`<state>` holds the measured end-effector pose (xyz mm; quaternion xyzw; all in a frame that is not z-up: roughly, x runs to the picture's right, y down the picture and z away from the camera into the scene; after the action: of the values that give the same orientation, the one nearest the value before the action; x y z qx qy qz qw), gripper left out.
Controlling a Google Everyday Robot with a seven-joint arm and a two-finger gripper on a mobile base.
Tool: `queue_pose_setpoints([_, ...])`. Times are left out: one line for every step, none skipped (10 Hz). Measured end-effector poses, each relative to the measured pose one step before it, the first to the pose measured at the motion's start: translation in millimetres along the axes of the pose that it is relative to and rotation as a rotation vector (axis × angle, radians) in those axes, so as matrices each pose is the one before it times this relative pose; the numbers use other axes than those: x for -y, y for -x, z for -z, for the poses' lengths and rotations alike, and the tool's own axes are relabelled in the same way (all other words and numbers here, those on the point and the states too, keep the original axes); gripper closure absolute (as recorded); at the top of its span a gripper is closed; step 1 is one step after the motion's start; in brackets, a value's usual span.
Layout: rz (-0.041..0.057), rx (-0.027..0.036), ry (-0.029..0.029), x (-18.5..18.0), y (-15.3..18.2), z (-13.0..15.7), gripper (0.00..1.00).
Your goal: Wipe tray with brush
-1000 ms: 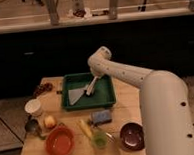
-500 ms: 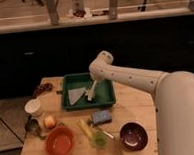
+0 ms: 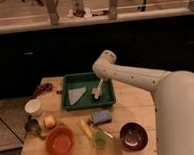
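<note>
Reaching down from the right into the tray, with the gripper low over its right half, fingers pinched on the brush, bristle end touching the tray floor. Sitting at the table's back edge, near the middle, and holding a pale cloth in its left half. Standing along the front edge: orange bowl toward the left corner, dark bowl right, blue sponge just in front of the tray, white cup by the left edge.
</note>
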<state>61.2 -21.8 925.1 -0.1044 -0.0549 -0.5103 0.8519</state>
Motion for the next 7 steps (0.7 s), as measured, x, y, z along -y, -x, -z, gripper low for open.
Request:
queue_pose_setpoints([-0.01328,-0.01208,0.01652,1.72,-13.56,-8.6,0.95])
queue_pose_setpoints([-0.0063,-0.00453,0.00336,3.79,-7.7,-5.37,0.95])
queue_pose_setpoints([0.00206,-0.00047,-0.00411,4.96,-1.67,-1.23,0.95])
queue_pose_setpoints([0.01443,0.00422,-0.0183,11.83,4.98,1.15,0.95])
queue_pose_setpoints([0.01299,0.00485,-0.01523,8.54,4.8,1.52,0.95])
queue_pose_setpoints([0.02651,0.01008,-0.0235,13.78,9.98,2.74,0.95])
queue_pose_setpoints([0.0425,0.01281,-0.03075,15.89,15.89,6.08,0.95])
